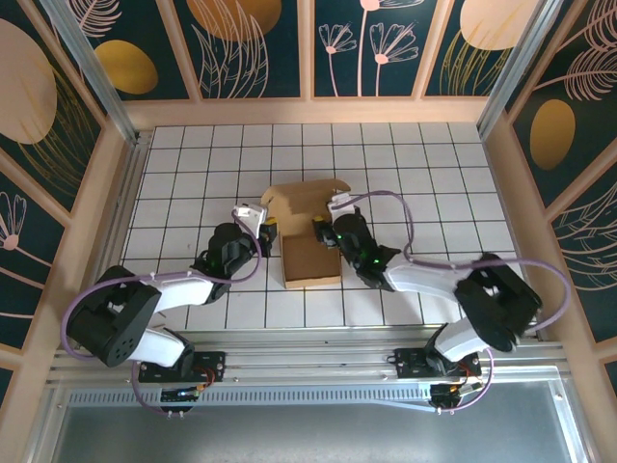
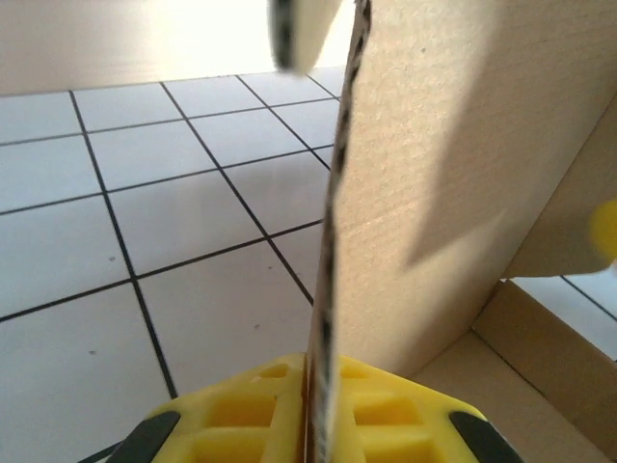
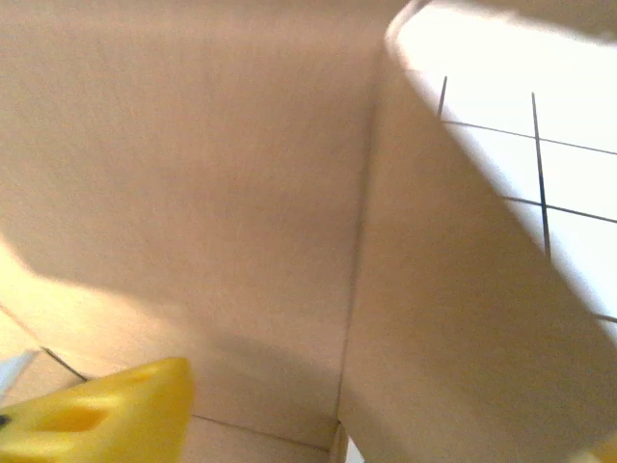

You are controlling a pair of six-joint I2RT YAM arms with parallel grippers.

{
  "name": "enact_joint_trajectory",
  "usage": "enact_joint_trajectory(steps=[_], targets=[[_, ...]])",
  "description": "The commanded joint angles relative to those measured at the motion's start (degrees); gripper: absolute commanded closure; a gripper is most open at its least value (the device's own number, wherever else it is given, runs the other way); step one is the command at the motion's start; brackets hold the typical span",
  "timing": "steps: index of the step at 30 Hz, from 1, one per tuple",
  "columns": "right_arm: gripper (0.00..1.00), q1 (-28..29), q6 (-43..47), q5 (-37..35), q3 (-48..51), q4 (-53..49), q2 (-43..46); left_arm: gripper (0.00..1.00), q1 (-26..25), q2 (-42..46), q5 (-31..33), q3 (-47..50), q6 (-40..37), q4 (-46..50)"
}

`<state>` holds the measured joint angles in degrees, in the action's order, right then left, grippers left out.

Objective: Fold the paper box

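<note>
Paper box half raised at mid counter, a claw at each side.
Its near edge faces the arm bases and its far flap stands up. Bare tiles lie beyond the far edge and out to both sides, with the wooden walls well apart from it. The left claw is pressed together on the left side of the raised flap, pinching the board's edge between its yellow fingers. The right claw is spread, facing an inner corner of the box and gripping nothing.

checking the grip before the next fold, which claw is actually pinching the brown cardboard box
The left claw: the brown kraft cardboard box's upright flap edge sits clamped between its yellow fingers. The right claw's fingers stand wide apart.
</note>
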<state>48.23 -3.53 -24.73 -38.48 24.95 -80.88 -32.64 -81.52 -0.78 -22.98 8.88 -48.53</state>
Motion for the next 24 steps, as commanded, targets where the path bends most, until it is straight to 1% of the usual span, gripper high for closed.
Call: enact_joint_trajectory(steps=[1, 2, 3, 6, 7, 9, 11, 13, 14, 17, 19, 22, 24], targets=[[0.16, 0.05, 2.17, 3.91, -0.86, -5.4, 10.0, 0.89, -0.3, 1.32, 1.74, 0.87, -4.18, -6.66], [0.12, -0.27, 3.44, 5.49, -1.05, -6.52, 12.67, 0.89, -0.32, 0.99, 1.66, 0.68, -4.89, -7.01], [0.11, -0.84, 4.45, 7.11, -1.56, -7.67, 14.73, 0.89, -0.3, 0.61, 1.42, 0.34, -5.34, -7.07], [0.11, -4.92, 11.03, 19.58, -6.08, -14.43, 18.86, 0.9, -0.26, -0.46, 0.69, -0.38, -6.4, -7.71], [0.1, -6.69, 13.78, 23.37, -8.67, -17.73, 18.84, 0.9, -0.34, -0.57, 0.57, -0.65, -6.73, -7.72], [0.1, -10.75, 19.55, 28.78, -13.54, -22.71, 17.32, 0.91, -0.29, -0.57, 0.3, -0.75, -7.33, -7.72], [0.08, -14.2, 27.94, 36.94, -17.64, -26.14, 14.97, 0.91, -0.32, -0.49, 0.11, -0.8, -8.13, -7.98], [0.06, -15.13, 33.85, 39.87, -21.08, -26.88, 12.08, 0.92, -0.29, -0.66, -0.22, -1.16, -9.05, -7.38], [0.06, -15.48, 37.56, 42.19, -24.06, -29.24, 9.86, 0.92, -0.29, -0.83, -0.39, -1.43, -9.55, -7.13], [0.06, -15.62, 49.98, 47.77, -34.6, -40.98, 2.12, 0.92, -0.31, -1.44, -0.24, -1.91, -10.86, -7.17], [0.06, -15.62, 55.36, 48.29, -40.3, -47.35, -2.87, 0.93, -0.31, -1.88, 0.01, -2.06, -11.45, -7.43], [0.08, -15.77, 59.27, 49.39, -47.53, -55.2, -9.31, 0.92, -0.32, -2.57, 0.12, -2.4, -12.25, -7.88], [0.12, -15.9, 60.01, 49.37, -49.57, -56.51, -11.86, 0.92, -0.32, -3.06, 0.01, -2.59, -12.69, -8.17]])
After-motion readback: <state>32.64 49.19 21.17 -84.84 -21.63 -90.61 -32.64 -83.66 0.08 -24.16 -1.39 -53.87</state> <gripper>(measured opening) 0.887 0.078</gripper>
